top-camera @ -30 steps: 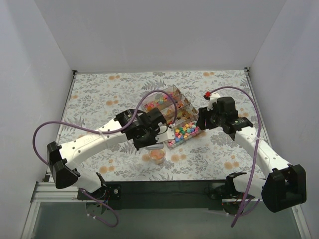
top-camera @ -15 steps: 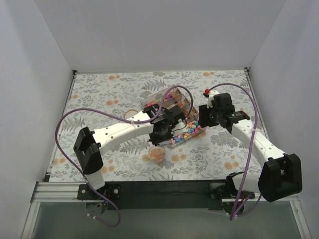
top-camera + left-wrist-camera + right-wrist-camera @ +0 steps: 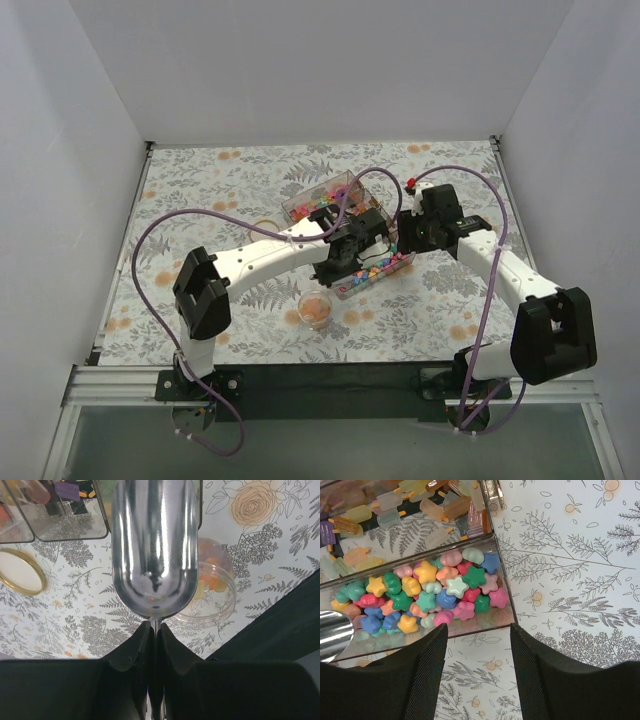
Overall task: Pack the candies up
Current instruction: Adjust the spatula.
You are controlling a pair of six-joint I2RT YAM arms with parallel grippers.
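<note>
two pincers work at a clear compartment box [image 3: 330, 195] near the middle of the desk [image 3: 200, 180]. left pincer [image 3: 155, 628]: fingers pressed together on the thin handle of a metal scoop [image 3: 155, 550], its bowl pointing away from the wrist. beneath the scoop, a small round clear tub [image 3: 220, 597] with a few orange and yellow pieces stands on the desk; a gold lid [image 3: 20, 572] lies well apart from it. right pincer [image 3: 478, 630]: fingers spread, side by side along the near wall of the box; contact with the wall cannot be told. the candies [image 3: 435, 597], star-shaped in pink, yellow, blue, green and orange, fill the compartment nearest the right pincer. the adjoining compartment holds ice-lolly-shaped sweets [image 3: 395, 507]. the scoop's shiny end shows at the far left end of the candy compartment; whether it sits inside cannot be told
</note>
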